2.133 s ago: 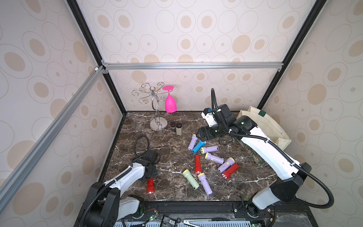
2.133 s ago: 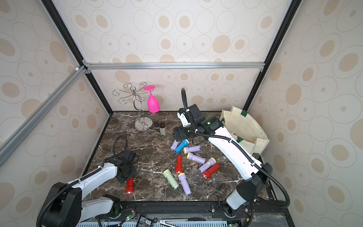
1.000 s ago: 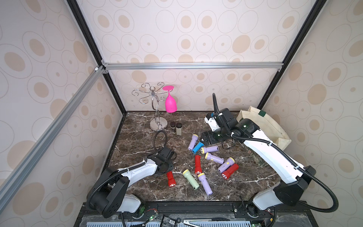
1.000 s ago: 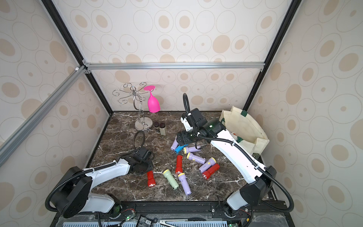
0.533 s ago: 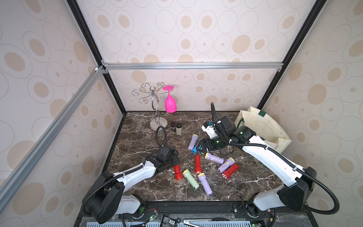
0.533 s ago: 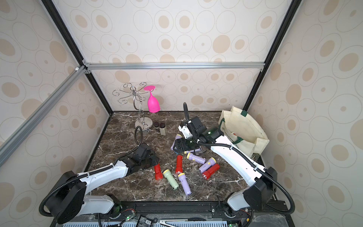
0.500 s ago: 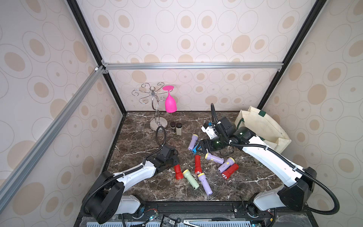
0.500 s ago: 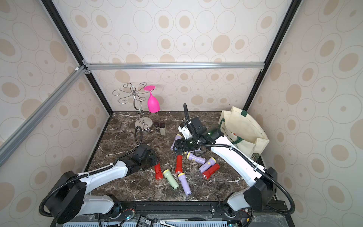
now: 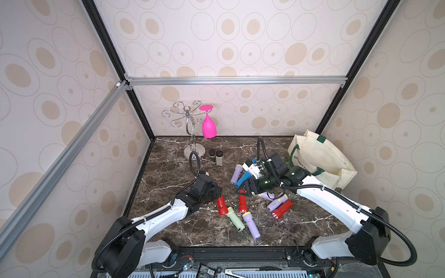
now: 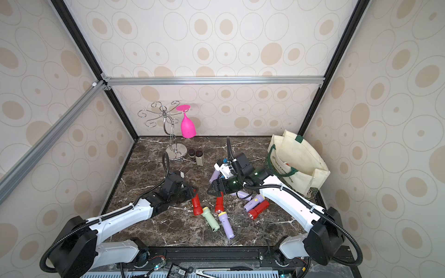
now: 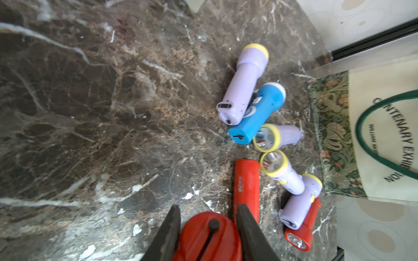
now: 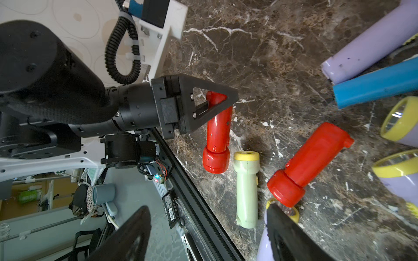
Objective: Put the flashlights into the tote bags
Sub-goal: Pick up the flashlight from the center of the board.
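Red flashlight (image 9: pixel 222 205): above desk (image 9: pixel 173 168), tail clamped by left fingers (image 11: pixel 247 228). Right fingers (image 12: pixel 285 235): wide, empty, over other flashlights (image 9: pixel 279 209). Tote bag (image 9: pixel 322 156): back-right corner. Step: carry to right gripper. Next: pass it over.

Bright, even light fills my cell; the flashlights (image 9: pixel 280 209) cast soft, short shadows on the marble table (image 9: pixel 168 173). My wrist views bow at the edges, nearest parts slightly blurred.

Robot lab booth, aluminium frame (image 9: pixel 236 80), wallpapered panels (image 9: pixel 240 36)
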You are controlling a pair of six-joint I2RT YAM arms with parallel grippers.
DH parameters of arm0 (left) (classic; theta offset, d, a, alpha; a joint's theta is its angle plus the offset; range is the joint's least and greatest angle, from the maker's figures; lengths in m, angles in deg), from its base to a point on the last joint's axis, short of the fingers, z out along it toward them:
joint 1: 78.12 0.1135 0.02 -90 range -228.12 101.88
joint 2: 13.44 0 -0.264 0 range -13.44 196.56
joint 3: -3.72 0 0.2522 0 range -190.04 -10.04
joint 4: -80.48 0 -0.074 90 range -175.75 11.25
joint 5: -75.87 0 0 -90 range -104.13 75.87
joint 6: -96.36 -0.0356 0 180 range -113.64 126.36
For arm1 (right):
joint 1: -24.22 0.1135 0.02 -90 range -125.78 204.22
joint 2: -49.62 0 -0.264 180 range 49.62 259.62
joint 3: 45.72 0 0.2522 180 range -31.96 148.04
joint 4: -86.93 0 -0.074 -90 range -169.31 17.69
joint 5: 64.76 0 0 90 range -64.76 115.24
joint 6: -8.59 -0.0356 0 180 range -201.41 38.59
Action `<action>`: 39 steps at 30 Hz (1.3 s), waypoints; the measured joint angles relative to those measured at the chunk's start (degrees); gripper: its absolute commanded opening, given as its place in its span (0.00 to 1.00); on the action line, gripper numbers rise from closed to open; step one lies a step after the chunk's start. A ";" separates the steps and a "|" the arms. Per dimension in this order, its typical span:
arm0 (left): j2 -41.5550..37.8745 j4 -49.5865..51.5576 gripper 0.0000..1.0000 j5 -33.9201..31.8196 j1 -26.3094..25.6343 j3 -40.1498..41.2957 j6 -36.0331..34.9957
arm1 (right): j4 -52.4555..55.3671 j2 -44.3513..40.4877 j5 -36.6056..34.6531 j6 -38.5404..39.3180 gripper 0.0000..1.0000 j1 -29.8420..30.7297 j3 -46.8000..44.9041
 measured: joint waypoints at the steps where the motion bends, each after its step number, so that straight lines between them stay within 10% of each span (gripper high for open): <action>1: -0.66 -0.15 0.00 0.11 0.00 -0.07 0.00 | -0.87 -0.31 0.57 -0.11 0.82 0.00 -0.37; 39: -0.42 -14.91 0.00 5.84 -0.11 -6.62 6.21 | -9.86 10.01 1.90 -2.54 0.77 4.04 1.49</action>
